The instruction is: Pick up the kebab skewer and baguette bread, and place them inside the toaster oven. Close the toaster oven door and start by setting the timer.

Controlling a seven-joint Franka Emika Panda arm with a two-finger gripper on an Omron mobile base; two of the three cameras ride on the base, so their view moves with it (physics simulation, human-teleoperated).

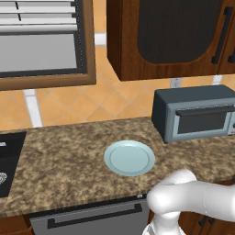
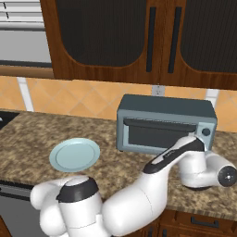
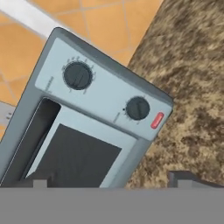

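Observation:
The slate blue-grey toaster oven [image 1: 197,114] [image 2: 165,124] stands on the speckled counter against the tiled wall. Its door [image 3: 74,157] has a dark window, and the bar handle [image 2: 159,125] runs along the top, with a dark strip beside that edge in the hand view. On the control panel sit two dark knobs, one [image 3: 78,75] and another [image 3: 137,108], plus a red button [image 3: 157,120]. My gripper [image 3: 111,181] hovers in front of the oven's panel side, open, its tips wide apart and holding nothing. The kebab skewer and baguette bread are out of view.
A pale blue plate [image 1: 129,158] [image 2: 74,154] lies bare on the counter left of the oven. Dark wooden wall cabinets [image 2: 139,37] hang above. A black stovetop [image 1: 9,160] sits at the far left and a grey dishwasher front [image 1: 92,220] below the counter edge.

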